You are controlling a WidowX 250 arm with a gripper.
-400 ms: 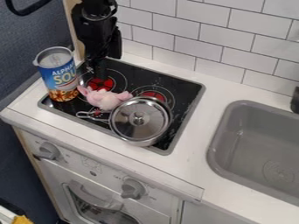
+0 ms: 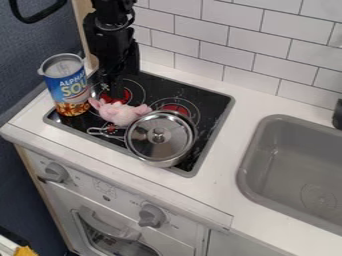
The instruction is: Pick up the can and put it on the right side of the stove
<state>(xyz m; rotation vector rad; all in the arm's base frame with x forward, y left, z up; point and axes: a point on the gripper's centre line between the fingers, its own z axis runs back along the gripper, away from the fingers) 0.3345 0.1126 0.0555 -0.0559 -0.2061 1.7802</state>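
Whether my fingers stand apart or together, I cannot tell: they are dark against the black stovetop. My gripper [image 2: 116, 71] hangs down over the rear left part of the stove [image 2: 195, 169], in front of the white tiled wall [image 2: 234, 40], beside the can and to its right in the view. Upright at the left edge of the stove stands the can [image 2: 69, 89], with a blue label above, a red and orange band below, and a pale top; whether it touches the gripper cannot be told. Just to the right of the can's base lies a pink plush toy [image 2: 121, 114], on the stove near the red burner marking [image 2: 115, 95]. Right of the toy, towards the front, sits a metal pot with a lid [image 2: 159, 139], its round knob at the centre and its looped handle [image 2: 107, 132] directed to the left, in front of the toy. A second red burner marking [image 2: 176, 108] shows behind the pot. White table [image 2: 217, 187] surrounds the stove, with a grey sink [image 2: 287, 165] set into it at the right. Below are two grey control knobs [image 2: 152, 215] and an oven door [image 2: 110, 232].
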